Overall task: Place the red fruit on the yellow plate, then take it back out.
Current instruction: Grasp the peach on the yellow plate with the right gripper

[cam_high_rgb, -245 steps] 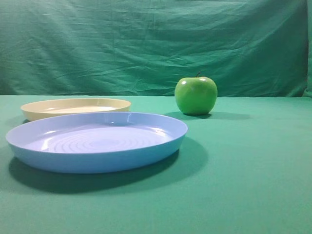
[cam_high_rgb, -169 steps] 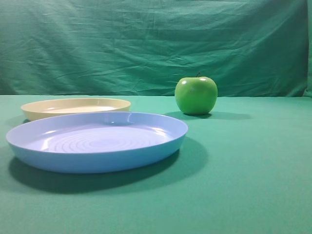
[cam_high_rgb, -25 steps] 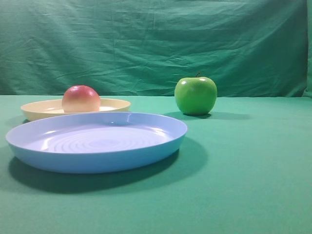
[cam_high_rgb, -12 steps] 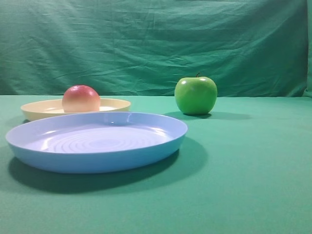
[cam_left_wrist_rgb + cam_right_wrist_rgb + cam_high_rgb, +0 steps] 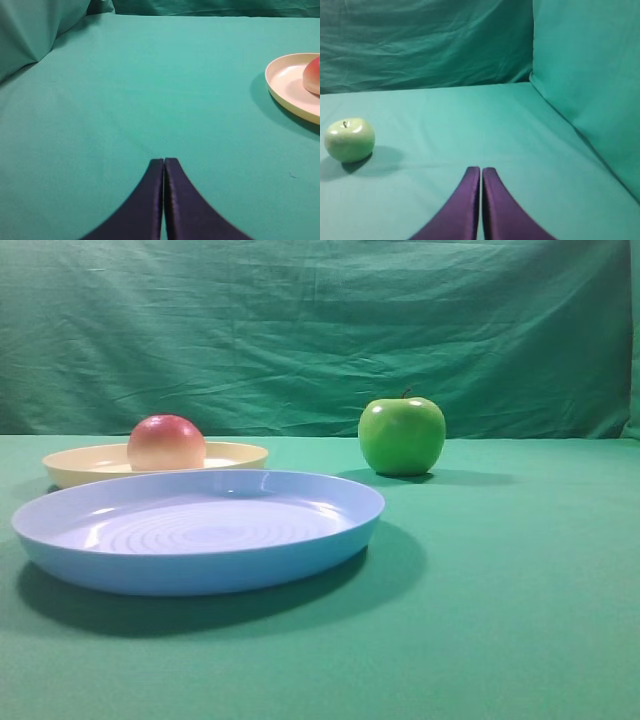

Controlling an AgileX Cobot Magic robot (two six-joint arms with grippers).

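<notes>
The red fruit (image 5: pixel 166 443) rests on the yellow plate (image 5: pixel 235 454) at the back left; nothing holds it. The left wrist view catches the yellow plate (image 5: pixel 285 82) at its right edge with part of the red fruit (image 5: pixel 313 76) on it. My left gripper (image 5: pixel 164 161) is shut and empty over bare cloth, well left of the plate. Also shut and empty, my right gripper (image 5: pixel 481 170) hangs over the cloth to the right of the green apple. Neither gripper shows in the exterior high view.
A large light blue plate (image 5: pixel 330 535) lies in front of the yellow one. A green apple (image 5: pixel 402 436) stands at the back, right of centre; the same green apple (image 5: pixel 349 140) is at the left of the right wrist view. Green cloth covers table and backdrop.
Nothing has moved over the last second. In the oldest frames the yellow plate was empty; now the red fruit lies on it.
</notes>
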